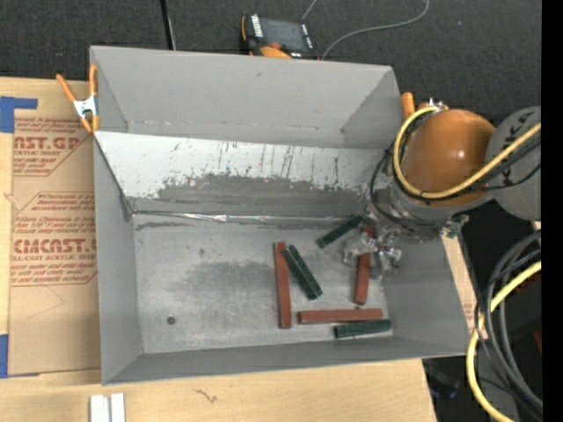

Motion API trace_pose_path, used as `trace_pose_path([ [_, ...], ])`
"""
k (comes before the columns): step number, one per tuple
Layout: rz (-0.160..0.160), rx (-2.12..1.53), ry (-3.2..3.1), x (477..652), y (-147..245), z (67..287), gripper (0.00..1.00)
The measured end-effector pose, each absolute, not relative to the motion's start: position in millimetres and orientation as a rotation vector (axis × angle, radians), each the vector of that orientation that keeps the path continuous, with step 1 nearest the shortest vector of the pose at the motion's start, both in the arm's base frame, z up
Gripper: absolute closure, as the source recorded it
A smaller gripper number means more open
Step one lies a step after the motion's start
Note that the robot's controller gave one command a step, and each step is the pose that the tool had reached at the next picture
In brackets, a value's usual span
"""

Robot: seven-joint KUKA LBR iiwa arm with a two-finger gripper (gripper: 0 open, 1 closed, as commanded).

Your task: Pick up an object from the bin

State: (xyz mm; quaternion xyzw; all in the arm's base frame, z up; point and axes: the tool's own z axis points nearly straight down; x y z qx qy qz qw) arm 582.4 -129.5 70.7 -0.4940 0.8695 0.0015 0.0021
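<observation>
This looks like a robotics lab test rig. A scuffed grey metal bin (114,236) surrounds the pincer (374,253). Cables (489,306) loop to the pincer's right, and dark floor (53,16) lies beyond.

A short reddish-brown bar (361,286) lies flat, pointing almost straight up the frame, right of centre, just above a longer red bar (339,316).

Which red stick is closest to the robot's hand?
The short red stick right beside the hand. The long red stick lies farther left, and the crosswise red stick lies lower in the view.
</observation>
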Motion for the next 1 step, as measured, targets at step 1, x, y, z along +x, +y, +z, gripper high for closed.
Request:
trace_pose_path([
  [1, -0.009, -1.701, 2.632, 559.9, -134.3, 220.5, 1.00],
])
